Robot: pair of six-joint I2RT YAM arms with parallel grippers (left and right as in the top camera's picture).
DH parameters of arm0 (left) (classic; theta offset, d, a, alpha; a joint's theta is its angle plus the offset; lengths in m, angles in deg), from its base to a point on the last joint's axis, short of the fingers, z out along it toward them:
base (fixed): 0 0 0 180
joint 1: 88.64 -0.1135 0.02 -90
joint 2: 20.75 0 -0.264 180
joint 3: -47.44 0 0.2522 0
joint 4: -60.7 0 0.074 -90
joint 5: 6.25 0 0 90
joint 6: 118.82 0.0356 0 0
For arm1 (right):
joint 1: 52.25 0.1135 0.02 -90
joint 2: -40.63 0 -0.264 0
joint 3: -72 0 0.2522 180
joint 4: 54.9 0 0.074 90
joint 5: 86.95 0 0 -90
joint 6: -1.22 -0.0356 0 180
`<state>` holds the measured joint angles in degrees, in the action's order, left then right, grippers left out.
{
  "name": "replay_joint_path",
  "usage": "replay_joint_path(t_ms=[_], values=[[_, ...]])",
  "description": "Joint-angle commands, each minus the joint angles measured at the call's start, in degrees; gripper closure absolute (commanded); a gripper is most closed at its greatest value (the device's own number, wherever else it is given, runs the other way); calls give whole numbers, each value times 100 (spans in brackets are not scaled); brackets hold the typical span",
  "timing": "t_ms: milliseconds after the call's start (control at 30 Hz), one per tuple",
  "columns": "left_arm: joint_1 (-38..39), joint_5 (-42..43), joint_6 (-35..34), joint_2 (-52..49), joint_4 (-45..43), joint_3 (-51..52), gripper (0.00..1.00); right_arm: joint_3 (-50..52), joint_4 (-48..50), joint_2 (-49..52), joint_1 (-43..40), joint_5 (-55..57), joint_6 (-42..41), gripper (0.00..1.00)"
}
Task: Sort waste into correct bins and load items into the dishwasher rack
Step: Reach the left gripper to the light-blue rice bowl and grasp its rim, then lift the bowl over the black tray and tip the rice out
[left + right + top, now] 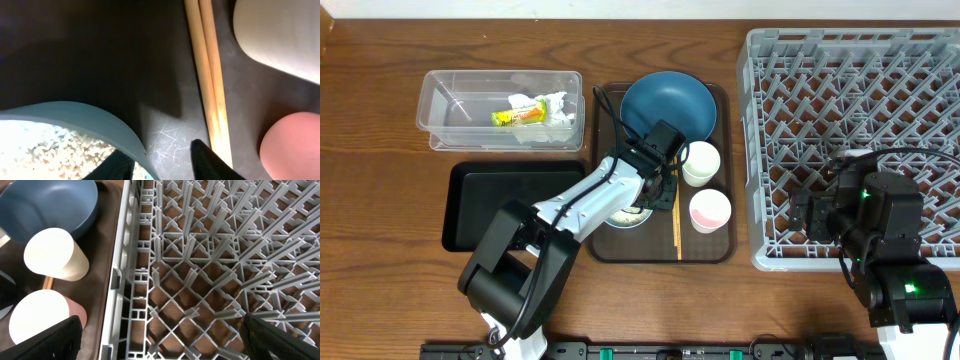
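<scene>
The light blue bowl point(625, 215) with loose rice point(45, 145) sits on the brown serving tray point(660, 255). My left gripper point(655, 195) is closing and straddles the bowl's rim point(90, 117), with one finger inside and one outside point(165, 162). The chopsticks point(677, 225) point(210, 75) lie just right of it. The cream cup point(700, 162), the pink cup point(710, 210) and the dark blue plate point(665, 105) stand on the same tray. The napkin point(555, 110) and the wrapper point(518, 116) lie in the clear tub point(430, 100). My right gripper point(800, 215) point(160, 340) is open and empty over the grid of the grey rack point(850, 100).
The black tray point(490, 205) lies left of the serving tray, below the tub. In the right wrist view the plate point(50, 205), the cream cup point(55, 252) and the pink cup point(37, 315) sit left of the rack wall point(120, 280).
</scene>
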<state>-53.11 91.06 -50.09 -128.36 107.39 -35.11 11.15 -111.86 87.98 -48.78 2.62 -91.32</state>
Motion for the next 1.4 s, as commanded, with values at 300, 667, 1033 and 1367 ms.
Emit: replay_joint_path(t_ms=[300,667,1033,1367], values=[[9,-26,-4,-61,170,59,91,-122,-17,-20,26,17,-59,1],[2,-181,-2,651,542,15,94,-122,-55,-20,26,20,-57,1],[-826,-155,-111,1860,1405,15,94,-122,-55,-20,26,20,-57,1],[-3154,2444,1008,1886,1652,96,94,-122,-55,-20,26,17,-59,1]])
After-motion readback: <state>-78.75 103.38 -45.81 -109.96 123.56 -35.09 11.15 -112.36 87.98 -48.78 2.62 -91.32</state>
